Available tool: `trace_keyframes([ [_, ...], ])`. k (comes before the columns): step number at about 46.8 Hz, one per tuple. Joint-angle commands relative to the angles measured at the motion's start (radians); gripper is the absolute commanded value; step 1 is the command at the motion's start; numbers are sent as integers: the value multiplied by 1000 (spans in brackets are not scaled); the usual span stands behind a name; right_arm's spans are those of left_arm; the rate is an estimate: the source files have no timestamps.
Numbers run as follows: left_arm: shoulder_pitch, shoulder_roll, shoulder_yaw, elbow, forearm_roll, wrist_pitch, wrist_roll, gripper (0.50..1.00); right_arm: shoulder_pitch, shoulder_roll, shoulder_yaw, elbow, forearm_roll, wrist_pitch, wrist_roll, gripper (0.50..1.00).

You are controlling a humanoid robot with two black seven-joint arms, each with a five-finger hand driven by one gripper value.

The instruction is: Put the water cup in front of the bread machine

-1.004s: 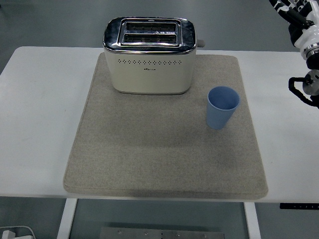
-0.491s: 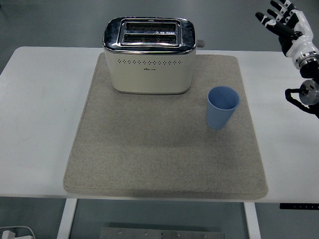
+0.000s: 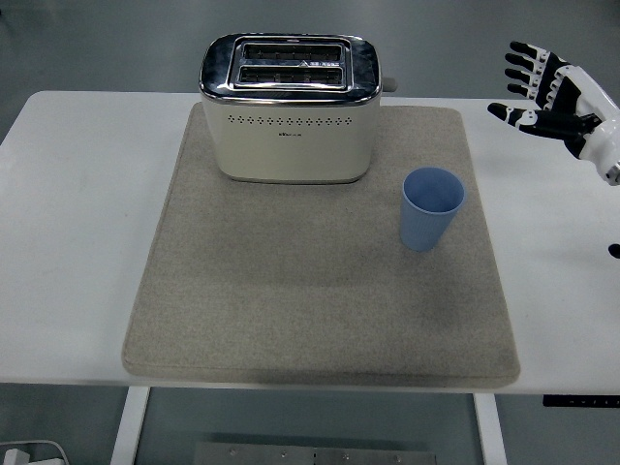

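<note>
A light blue water cup [image 3: 432, 208] stands upright on the right part of a beige mat [image 3: 320, 281], to the front right of the bread machine. The bread machine [image 3: 289, 108], a cream and chrome two-slot toaster, sits at the back of the mat. My right hand [image 3: 542, 89] hovers over the table's back right, above and to the right of the cup, fingers spread and holding nothing. The left arm does not show.
The white table [image 3: 77, 223] extends past the mat on both sides. A lever sticks out of the toaster's right side [image 3: 389, 84]. A dark floor lies beyond the far edge.
My right hand has come down and leftward from the top right corner, toward the cup, and turned so its spread fingers now point left. Cup and toaster have not moved.
</note>
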Motion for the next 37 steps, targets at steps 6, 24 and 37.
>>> trace_keyframes([
  [6, 0, 0, 0, 0, 1, 0, 0, 1000, -88, -70, -1, 91, -68, 17, 28, 924],
  [24, 0, 0, 0, 0, 0, 0, 0, 1000, -194, -93, -5, 131, -286, 17, 76, 924],
  [37, 0, 0, 0, 0, 0, 0, 0, 1000, -197, -75, -18, 122, -323, 11, 64, 924],
])
